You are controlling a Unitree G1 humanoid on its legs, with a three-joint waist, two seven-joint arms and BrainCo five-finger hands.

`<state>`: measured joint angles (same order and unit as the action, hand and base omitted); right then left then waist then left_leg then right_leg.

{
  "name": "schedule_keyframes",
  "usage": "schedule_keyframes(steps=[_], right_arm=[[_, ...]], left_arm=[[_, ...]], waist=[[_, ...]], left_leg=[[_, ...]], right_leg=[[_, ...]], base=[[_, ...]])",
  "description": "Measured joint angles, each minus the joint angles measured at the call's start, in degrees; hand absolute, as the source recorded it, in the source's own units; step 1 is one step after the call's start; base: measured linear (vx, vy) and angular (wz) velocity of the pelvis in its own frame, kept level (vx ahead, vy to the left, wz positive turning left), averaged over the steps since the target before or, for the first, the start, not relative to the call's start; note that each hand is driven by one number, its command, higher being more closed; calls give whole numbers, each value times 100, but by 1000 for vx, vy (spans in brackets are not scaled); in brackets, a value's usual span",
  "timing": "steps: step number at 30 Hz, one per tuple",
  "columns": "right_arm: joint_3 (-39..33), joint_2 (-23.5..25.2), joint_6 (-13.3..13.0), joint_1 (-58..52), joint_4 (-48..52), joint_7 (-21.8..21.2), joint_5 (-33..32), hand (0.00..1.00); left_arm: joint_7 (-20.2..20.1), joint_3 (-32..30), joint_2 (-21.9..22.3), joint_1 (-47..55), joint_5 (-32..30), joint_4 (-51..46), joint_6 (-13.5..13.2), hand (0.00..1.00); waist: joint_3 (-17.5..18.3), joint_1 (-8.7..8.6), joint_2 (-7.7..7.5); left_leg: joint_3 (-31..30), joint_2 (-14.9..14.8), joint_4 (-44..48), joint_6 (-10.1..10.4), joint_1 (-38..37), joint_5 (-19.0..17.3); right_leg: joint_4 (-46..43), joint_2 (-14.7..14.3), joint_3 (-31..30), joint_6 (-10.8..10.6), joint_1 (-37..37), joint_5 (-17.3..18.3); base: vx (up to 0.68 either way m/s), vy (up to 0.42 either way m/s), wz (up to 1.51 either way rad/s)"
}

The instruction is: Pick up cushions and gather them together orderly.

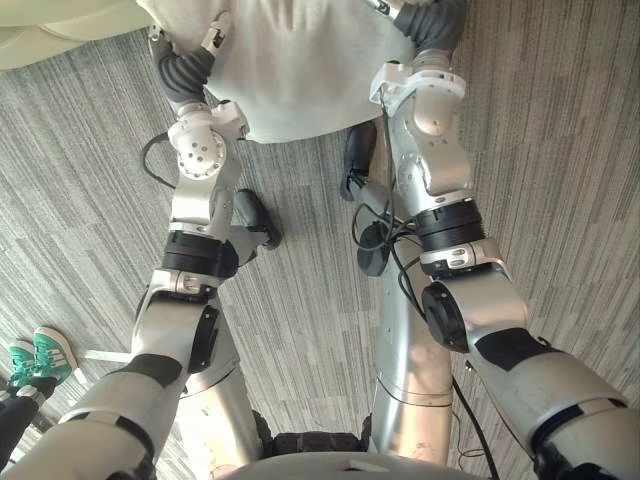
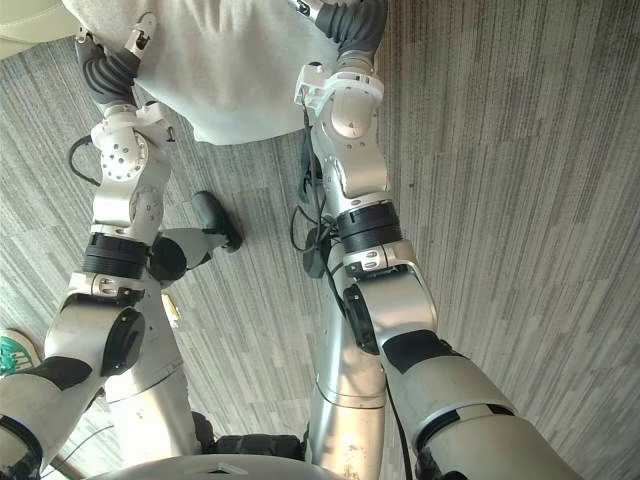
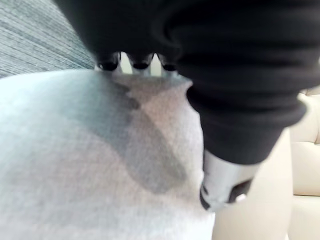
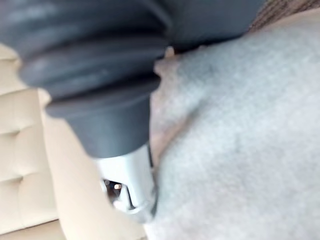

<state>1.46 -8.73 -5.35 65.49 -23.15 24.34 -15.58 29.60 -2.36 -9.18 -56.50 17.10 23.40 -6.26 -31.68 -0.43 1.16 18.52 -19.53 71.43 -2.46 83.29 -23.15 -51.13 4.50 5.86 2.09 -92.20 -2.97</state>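
While the light-grey fabric cushion (image 1: pixel 300 70) is pressed between left hand (image 3: pixel 235 85) and right hand (image 4: pixel 95 65) above striped grey carpet (image 1: pixel 560 150), pickup looks done — placing and gathering remain. Both hands' fingers are mostly spread and closing.

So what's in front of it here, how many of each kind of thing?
Grey cushion: 1
Robot hands: 2 (left hand, right hand)
Cream sofa: 1
Person's green shoes: 2
Total: 6

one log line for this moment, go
object: grey cushion | left hand: at its left side | right hand: at its right side | nearby: beige sofa
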Motion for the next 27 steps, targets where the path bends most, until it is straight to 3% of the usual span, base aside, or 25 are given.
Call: schedule_keyframes(steps=[16, 22, 27], right_arm=[[0, 135, -354, -255, 1146, -24, -552, 100], [0, 264, -432, -740, 1613, -45, -553, 100], [15, 469, -509, -1471, 2109, -119, -416, 100]], left_arm=[[24, 21, -314, -95, 8, -491, 16, 100], [26, 39, -175, 509, 17, -1410, -16, 100], [30, 116, 237, 1410, 6, -2225, -195, 100]], waist=[[22, 77, 34], [26, 71, 38], [167, 134, 46]], left_leg=[[-137, 44, -132, 81, -156, 92], [-190, 165, -639, 188, -712, 233], [-285, 258, -1306, 358, -1639, 370]], right_leg=[[233, -1, 142, 107, 312, -65], [671, 9, 270, 117, 946, -75], [1264, -66, 436, 132, 1985, -63]], base=[[-73, -53, 0], [-62, -77, 6], [-43, -101, 7]])
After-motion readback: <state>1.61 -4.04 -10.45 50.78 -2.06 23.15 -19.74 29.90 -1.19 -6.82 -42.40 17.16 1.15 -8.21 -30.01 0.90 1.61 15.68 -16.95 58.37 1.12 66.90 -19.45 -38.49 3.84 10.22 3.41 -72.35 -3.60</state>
